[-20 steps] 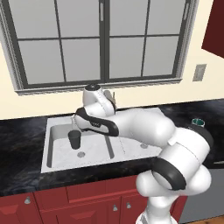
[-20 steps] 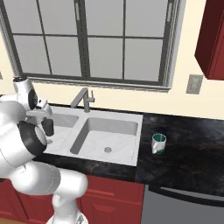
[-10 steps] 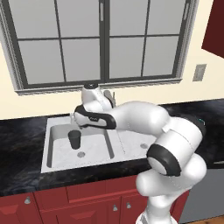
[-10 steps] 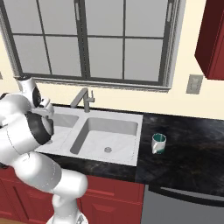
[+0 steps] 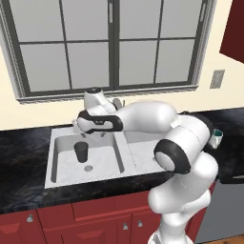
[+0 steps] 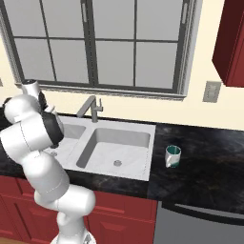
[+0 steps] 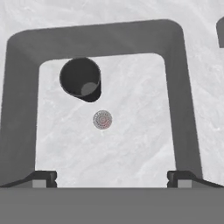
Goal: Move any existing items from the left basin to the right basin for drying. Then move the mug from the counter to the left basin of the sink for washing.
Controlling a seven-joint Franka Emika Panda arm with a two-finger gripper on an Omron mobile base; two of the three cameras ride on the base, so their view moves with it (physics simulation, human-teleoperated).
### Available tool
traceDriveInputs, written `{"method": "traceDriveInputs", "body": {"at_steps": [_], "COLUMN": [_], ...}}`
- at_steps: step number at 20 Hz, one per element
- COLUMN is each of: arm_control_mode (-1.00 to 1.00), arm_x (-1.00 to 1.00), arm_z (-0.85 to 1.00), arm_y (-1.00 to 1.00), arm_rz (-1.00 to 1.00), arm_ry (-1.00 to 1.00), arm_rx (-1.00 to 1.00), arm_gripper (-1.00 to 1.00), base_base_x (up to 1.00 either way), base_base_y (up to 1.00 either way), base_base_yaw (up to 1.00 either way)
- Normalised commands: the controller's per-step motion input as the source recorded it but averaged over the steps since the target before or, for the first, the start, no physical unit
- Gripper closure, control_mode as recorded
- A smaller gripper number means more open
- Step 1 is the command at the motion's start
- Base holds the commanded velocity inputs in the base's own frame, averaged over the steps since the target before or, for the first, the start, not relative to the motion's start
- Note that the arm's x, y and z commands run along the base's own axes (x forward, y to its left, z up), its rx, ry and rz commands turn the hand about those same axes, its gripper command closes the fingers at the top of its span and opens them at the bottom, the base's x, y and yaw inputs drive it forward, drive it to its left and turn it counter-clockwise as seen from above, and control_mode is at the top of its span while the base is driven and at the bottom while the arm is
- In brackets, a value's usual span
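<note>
Here the tool [image 7: 112,178] hangs above the left basin [image 5: 64,167], its two tips spread wide at the lower corners of the hand view with nothing between them. The dark tumbler [image 7: 81,79] stands upright on the basin floor in the upper left of that view, just beside the round drain [image 7: 102,119]; in the left base view the tumbler [image 5: 81,151] sits left of centre, below the wrist. The right basin [image 6: 114,150] lies in the middle of the right base view, and the mug [image 6: 173,156] waits on the black bench [image 6: 205,157] right of centre.

The tumbler looks off the tool's centre line, so a straight descent would likely miss it or clip its rim and tip it. Its tapered wall could also slip from a shallow pinch. No brand, label or writing is legible anywhere.
</note>
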Motion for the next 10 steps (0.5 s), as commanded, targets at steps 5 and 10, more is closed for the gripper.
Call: {"method": "traceDriveInputs", "body": {"at_steps": [5, 10], "arm_control_mode": [-1.0, -1.0], "arm_x": [0.37, 0.36], "arm_z": [0.0, 0.0], "arm_y": [0.22, 0.15], "arm_rz": [-0.09, -0.09], "arm_ry": [0.07, 0.07], "arm_rx": [0.0, 0.0], "arm_gripper": [-1.0, -1.0], "base_base_x": [0.0, 0.0], "base_base_y": [0.0, 0.0], "base_base_yaw": [0.0, 0.0]}}
